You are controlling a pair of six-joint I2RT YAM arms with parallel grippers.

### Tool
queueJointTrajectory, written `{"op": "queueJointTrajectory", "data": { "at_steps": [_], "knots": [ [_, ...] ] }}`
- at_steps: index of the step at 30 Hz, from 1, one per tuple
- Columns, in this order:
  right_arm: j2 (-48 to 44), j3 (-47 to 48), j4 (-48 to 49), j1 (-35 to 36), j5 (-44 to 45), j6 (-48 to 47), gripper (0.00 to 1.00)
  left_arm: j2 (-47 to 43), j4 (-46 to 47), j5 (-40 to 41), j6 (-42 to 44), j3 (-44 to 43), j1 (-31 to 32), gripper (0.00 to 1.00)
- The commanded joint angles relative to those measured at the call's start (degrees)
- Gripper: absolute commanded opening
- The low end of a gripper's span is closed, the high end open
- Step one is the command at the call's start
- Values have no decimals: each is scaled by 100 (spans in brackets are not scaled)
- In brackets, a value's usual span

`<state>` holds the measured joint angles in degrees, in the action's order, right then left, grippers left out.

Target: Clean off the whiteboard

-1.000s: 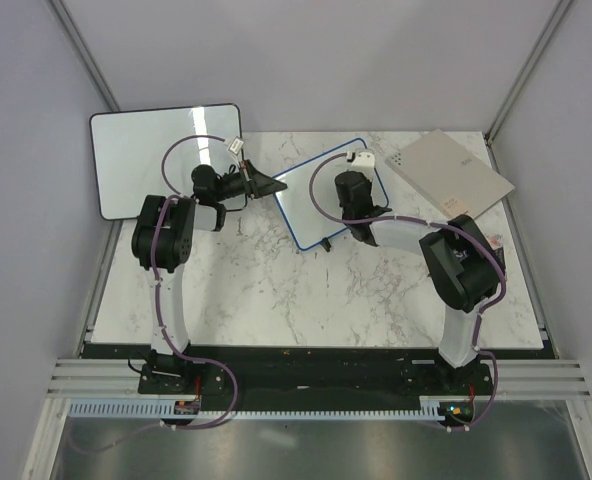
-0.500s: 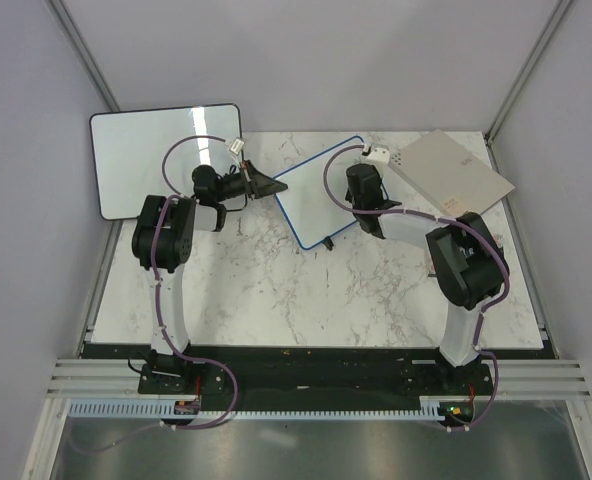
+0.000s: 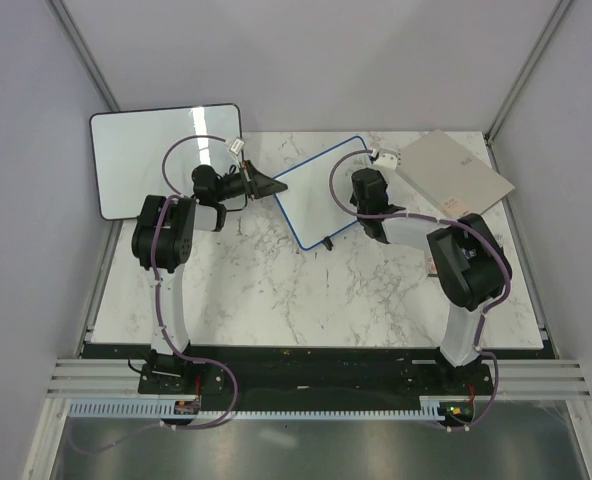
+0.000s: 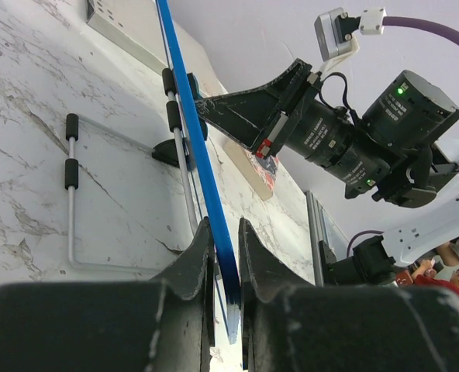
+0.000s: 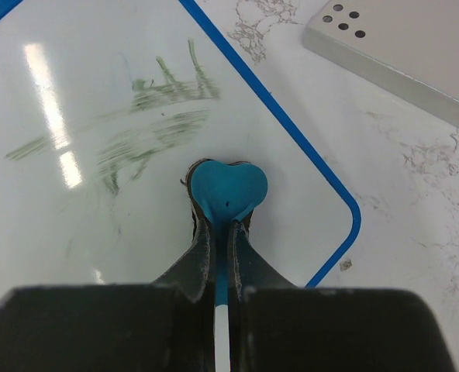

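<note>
The whiteboard (image 3: 311, 195), blue-framed, stands tilted on the marble table. My left gripper (image 3: 274, 187) is shut on its left edge; the left wrist view has the blue frame (image 4: 194, 139) clamped between my left gripper's (image 4: 226, 232) fingers. In my right gripper (image 5: 223, 225), which is shut, sits the handle of a blue heart-shaped eraser (image 5: 229, 190). The eraser presses on the whiteboard's white face (image 5: 98, 93) near a rounded corner. Smeared green marks (image 5: 152, 116) lie just left of and above the eraser. From above, my right gripper (image 3: 360, 190) is over the board's right end.
A flat grey box (image 3: 451, 180) with small holes lies right of the board, close to my right wrist. A larger black-framed whiteboard (image 3: 161, 155) leans at the back left. A wire stand with black feet (image 4: 72, 194) props the small board from behind.
My right gripper has slid the eraser rightward across the board toward its near right corner. The left arm and the board have stayed put.
</note>
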<state>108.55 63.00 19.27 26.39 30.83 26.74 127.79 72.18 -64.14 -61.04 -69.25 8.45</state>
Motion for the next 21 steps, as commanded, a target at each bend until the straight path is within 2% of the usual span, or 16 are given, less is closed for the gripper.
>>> {"op": "queueJointTrajectory", "data": {
  "at_steps": [1,10,14,16,21],
  "knots": [
    [579,-403,-1083,559,-1228,-98,0,-281,2309,-1338,-242,-27,430,2],
    [606,-280,-1347,1508,-1193,-547,0,-237,2309,-1338,-251,-71,438,2],
    [659,-279,-1522,1623,-1176,-512,0,-228,2309,-1347,-260,-88,438,2],
    [623,-420,-1452,1624,-836,-495,0,-193,2309,-1347,-286,-114,438,2],
    [439,-666,-917,1396,-350,-275,0,-175,2309,-1364,-295,-141,430,2]
  ]
}}
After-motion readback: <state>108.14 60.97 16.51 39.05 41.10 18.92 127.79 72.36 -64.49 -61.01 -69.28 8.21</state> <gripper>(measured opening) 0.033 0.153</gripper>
